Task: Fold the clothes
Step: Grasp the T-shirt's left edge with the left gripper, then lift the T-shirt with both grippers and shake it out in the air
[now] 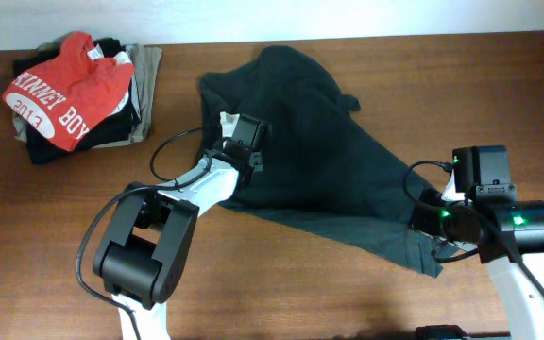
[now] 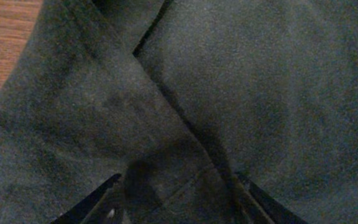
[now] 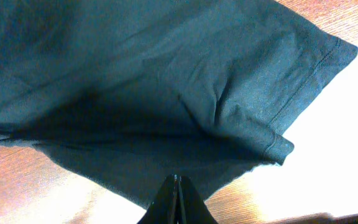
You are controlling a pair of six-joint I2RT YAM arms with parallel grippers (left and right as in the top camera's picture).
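A brown wooden table (image 1: 300,293) is carrying everything in view. A dark T-shirt (image 1: 319,161) is lying rumpled across its middle, partly doubled over itself, with one corner trailing down to the right. Well to the left of the dark T-shirt, a pile of folded clothes (image 1: 55,142) is sitting on the wood, a red T-shirt (image 1: 64,94) topping it and a beige garment (image 1: 145,85) edging the side nearest the dark T-shirt.
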